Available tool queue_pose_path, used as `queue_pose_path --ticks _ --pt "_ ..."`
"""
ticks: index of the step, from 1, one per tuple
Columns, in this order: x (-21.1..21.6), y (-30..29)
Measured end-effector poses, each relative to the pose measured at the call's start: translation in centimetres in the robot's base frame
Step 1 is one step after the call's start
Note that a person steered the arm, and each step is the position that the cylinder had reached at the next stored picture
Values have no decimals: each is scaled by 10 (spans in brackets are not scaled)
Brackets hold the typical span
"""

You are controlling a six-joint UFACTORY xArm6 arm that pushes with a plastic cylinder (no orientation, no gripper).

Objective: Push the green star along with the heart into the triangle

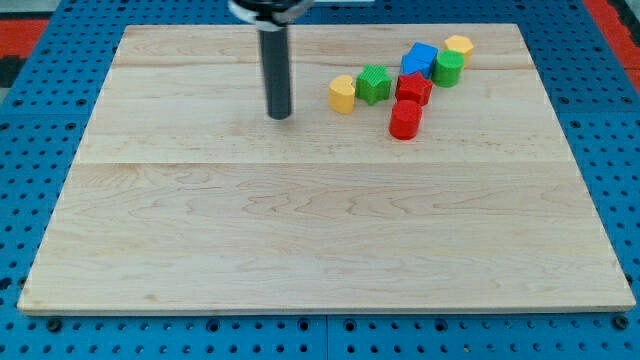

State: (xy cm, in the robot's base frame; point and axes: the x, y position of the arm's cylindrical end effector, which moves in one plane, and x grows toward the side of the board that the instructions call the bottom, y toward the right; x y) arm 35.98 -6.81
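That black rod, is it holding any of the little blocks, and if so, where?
Nothing is held. My tip rests on the wooden board, apart from every block; the nearest, the yellow heart, lies off to the view's right.

My tip [279, 116] left of yellow heart [342, 94]

My tip [279, 115] stands to the view's left of the heart [343, 94], apart from it. The star [374, 84] touches the heart's right side; the remaining blocks cluster further right on the board [300, 230]
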Motion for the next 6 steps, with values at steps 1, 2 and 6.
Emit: queue_pose_path --ticks 1,2,6 --pt "-9 44" --pt "-19 88" --pt "-47 125"
